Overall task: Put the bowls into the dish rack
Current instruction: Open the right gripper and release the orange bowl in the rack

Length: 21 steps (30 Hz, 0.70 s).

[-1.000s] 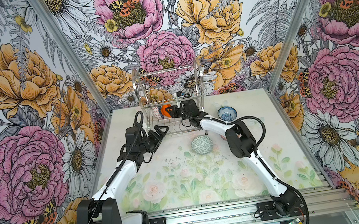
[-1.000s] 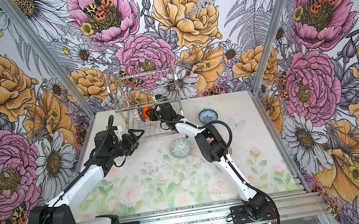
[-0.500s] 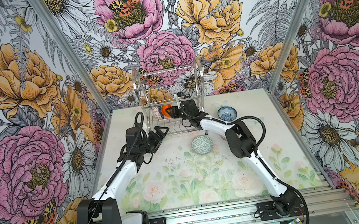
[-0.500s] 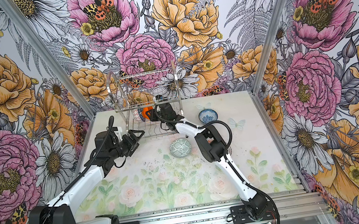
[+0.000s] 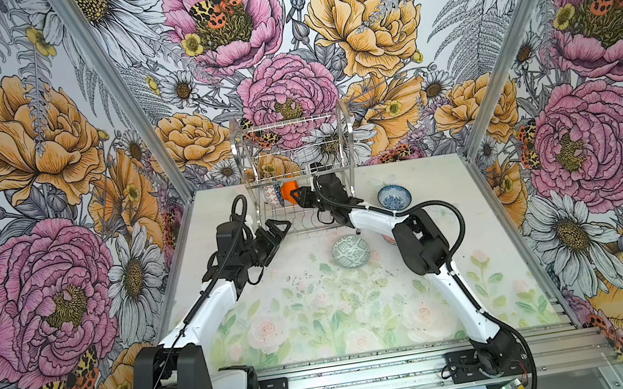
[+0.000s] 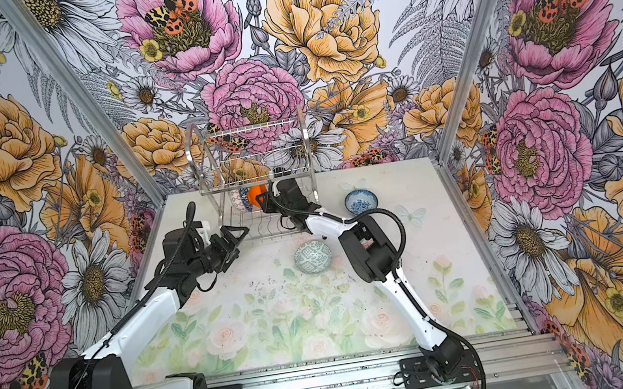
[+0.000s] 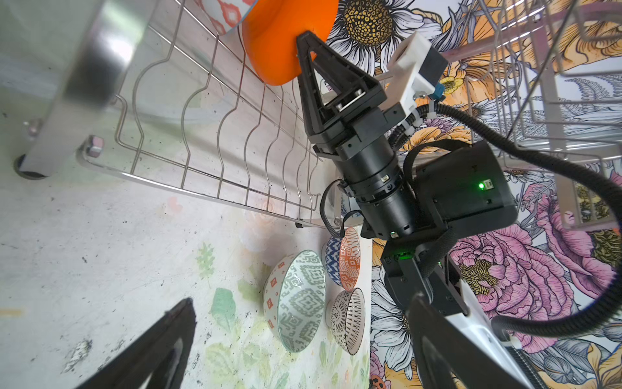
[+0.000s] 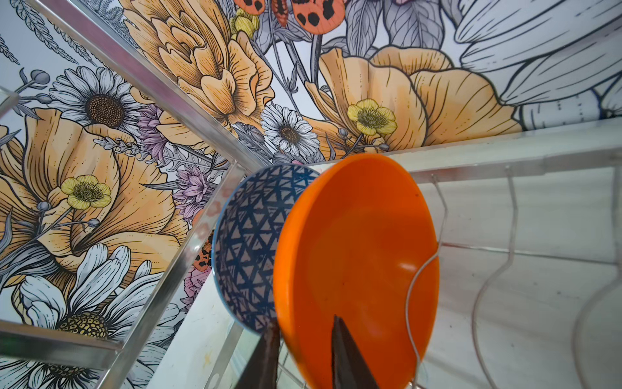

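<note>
- Both top views: the orange bowl stands on edge in the dish rack's lower tier. The right gripper is at its rim, reaching in from the rack's front.
- The left gripper is spread wide and empty, just outside the rack's front. The grey-green bowl lies on the table between the arms.
- Left wrist: one finger of the right gripper touches the orange bowl.
- Right wrist: the fingers straddle the rim, one inside and one outside; can't tell whether they're pinching or slack. The navy-patterned bowl sits just behind.
- My read: back out along the rim plane, since going sideways would knock the neighbouring bowl.
</note>
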### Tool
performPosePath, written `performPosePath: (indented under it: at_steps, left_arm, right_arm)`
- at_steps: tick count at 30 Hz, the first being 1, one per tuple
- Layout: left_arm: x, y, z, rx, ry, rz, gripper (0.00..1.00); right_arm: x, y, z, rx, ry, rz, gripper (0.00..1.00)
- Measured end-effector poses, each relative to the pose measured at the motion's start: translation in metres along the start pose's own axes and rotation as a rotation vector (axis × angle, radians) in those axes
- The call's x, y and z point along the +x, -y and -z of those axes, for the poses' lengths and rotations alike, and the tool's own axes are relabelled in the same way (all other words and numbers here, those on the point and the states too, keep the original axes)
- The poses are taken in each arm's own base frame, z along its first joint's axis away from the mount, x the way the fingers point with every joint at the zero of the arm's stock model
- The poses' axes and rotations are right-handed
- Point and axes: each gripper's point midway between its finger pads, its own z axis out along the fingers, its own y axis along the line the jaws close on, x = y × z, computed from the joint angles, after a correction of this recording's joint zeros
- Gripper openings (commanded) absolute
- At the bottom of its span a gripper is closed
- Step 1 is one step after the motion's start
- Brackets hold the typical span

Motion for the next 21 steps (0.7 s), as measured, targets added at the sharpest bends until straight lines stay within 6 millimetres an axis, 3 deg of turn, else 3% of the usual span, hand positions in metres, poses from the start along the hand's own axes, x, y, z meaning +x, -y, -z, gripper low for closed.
performPosePath:
  at_steps: [21]
  left_arm:
    - [-0.0032,0.0009,0.0028,0.004,0.012,-0.001,0.99]
  right_arm:
    - [0.0072,0.0018,0.0069,0.007,-0.011,-0.011,0.34]
